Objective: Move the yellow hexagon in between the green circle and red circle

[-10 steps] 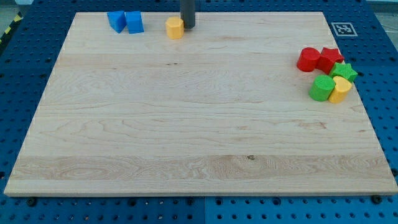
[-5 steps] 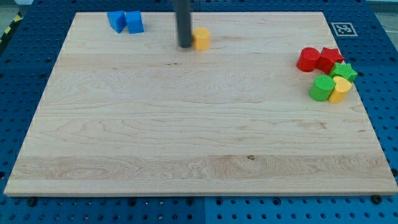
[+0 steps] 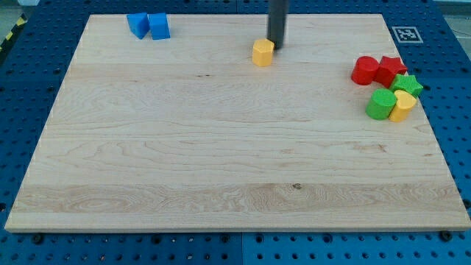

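The yellow hexagon (image 3: 263, 53) lies on the wooden board near the view's top, a little right of the middle. My tip (image 3: 276, 48) is just to the hexagon's upper right, touching or almost touching it. The red circle (image 3: 364, 71) and the green circle (image 3: 381, 104) sit at the view's right, with a narrow gap between them. The hexagon is well to the left of both.
A red star (image 3: 391, 68), a green star (image 3: 407, 85) and a yellow block (image 3: 402, 106) crowd around the two circles. Two blue blocks (image 3: 148, 25) sit at the view's top left. A marker tag (image 3: 403, 34) is at the board's top right corner.
The yellow hexagon has slid to the right and slightly down. My tip went from its upper right, to its left, and now stands at its upper right again.
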